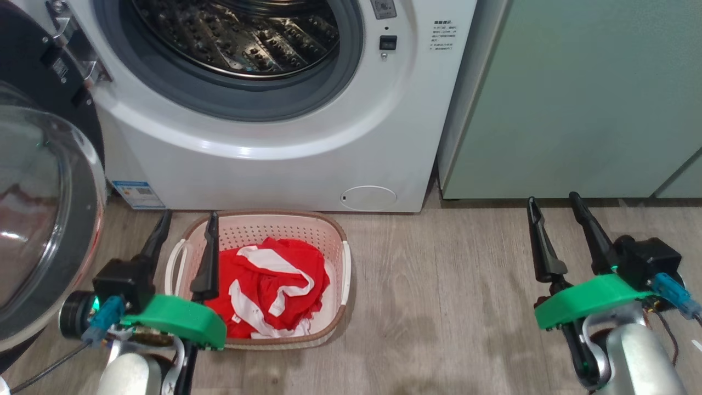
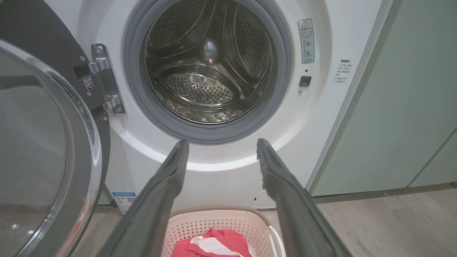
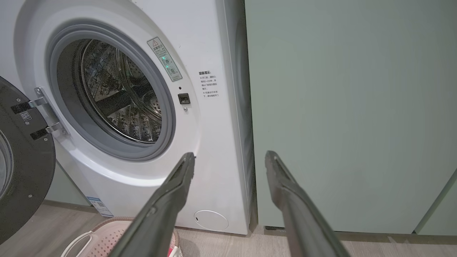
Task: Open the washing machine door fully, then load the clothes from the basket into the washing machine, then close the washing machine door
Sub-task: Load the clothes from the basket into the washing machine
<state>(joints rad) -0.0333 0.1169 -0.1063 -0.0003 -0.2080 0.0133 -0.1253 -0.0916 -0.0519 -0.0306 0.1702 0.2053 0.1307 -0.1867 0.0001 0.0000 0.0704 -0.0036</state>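
The white washing machine (image 1: 263, 148) stands ahead with its metal drum (image 2: 210, 67) bare inside. Its door (image 1: 44, 219) hangs swung wide open to the left, glass bowl facing me. On the floor before the machine sits the cream basket (image 1: 337, 241), holding red and white clothes (image 1: 269, 285). My left gripper (image 1: 187, 218) is open, hovering over the basket's left rim, nothing between its fingers. My right gripper (image 1: 553, 198) is open too, well right of the basket above the floor, in front of the green cabinet. The drum (image 3: 121, 103) and the door (image 3: 25, 171) also appear in the right wrist view.
Pale green cabinets (image 1: 576, 93) stand right of the machine. Wooden floor (image 1: 439, 296) stretches between the basket and my right arm. The open door (image 2: 43, 160) crowds the left side, close to my left arm.
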